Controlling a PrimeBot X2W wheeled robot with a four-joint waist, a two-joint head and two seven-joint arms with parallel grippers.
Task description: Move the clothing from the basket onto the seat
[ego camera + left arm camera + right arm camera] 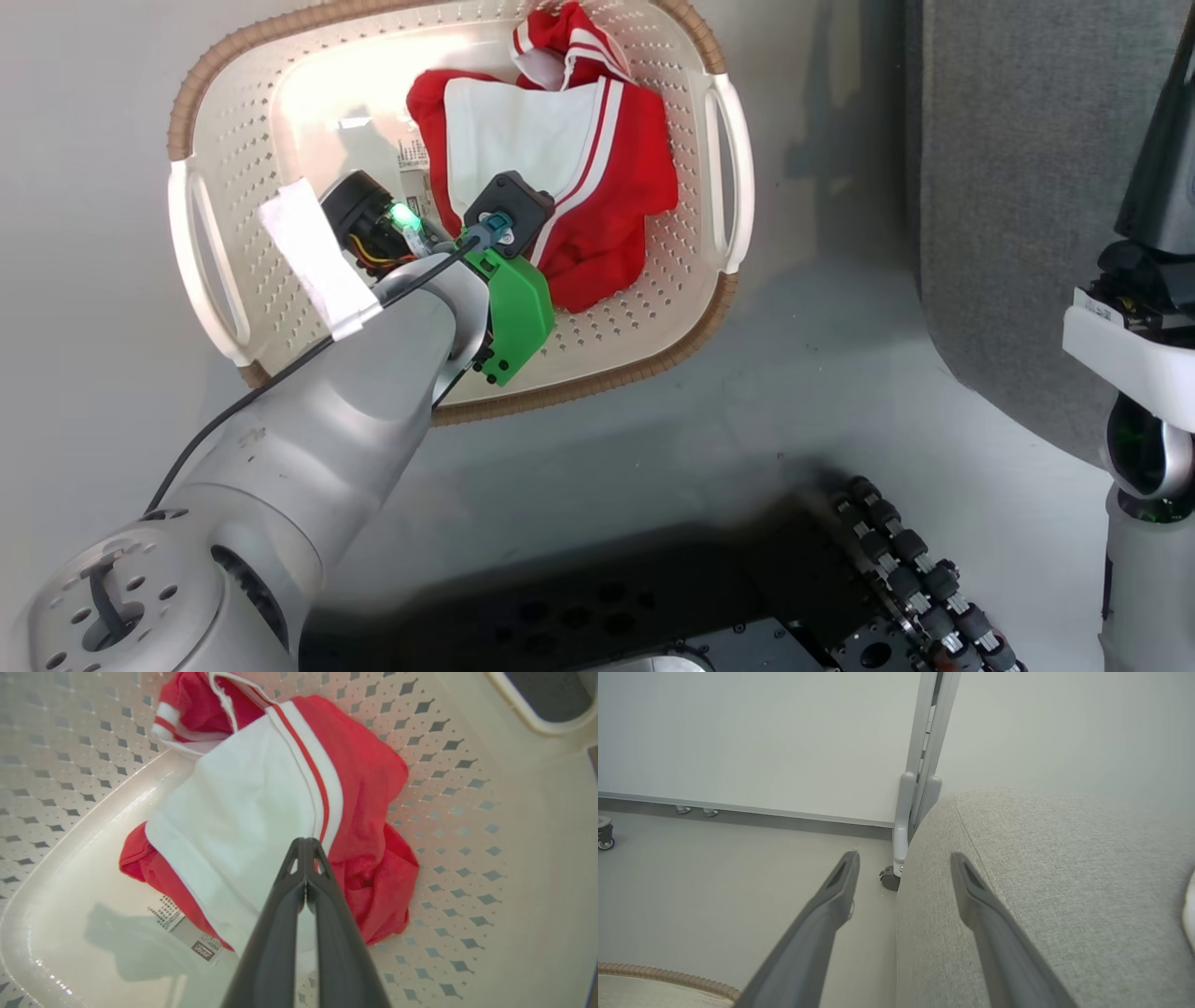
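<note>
Behind the left claw (306, 843), a fat round silver arm (373, 392) is shining, with a thin black cable (247, 397) running along it and a strip of white tape (313, 257) sticking to it. Close behind that claw, a bright green plastic piece (518, 313) with small black screws is sitting under a square black box (509, 210), and a little green light (403, 217) is glowing beside it. The right claw (904, 858) is showing two long, thin, dark grey fingers (822, 933) with small three-cornered holes near the tips.
</note>
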